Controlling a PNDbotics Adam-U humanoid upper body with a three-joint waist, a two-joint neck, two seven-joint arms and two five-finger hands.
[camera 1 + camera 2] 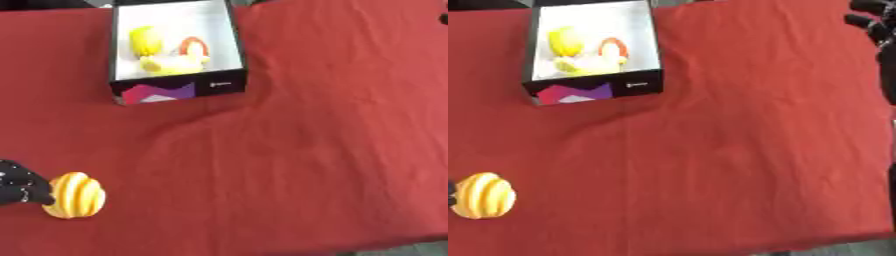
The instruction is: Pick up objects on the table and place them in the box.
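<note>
My left robot hand [21,186] sits at the near-left edge of the surface [306,150], fingers touching the ridged yellow-orange object [75,195] just to its right; whether they are curled round it I cannot tell. The box [223,50] lies well beyond, far-left.

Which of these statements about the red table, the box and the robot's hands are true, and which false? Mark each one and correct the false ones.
1. The box stands near the far edge of the red cloth. True.
2. The box is empty. False: yellow things and a red-and-white one lie inside.
3. The yellow ridged thing lies in the box. False: it lies on the cloth near the lower left corner.
4. The left hand is right beside that yellow ridged thing. True.
5. The right hand shows at the upper right. True.
</note>
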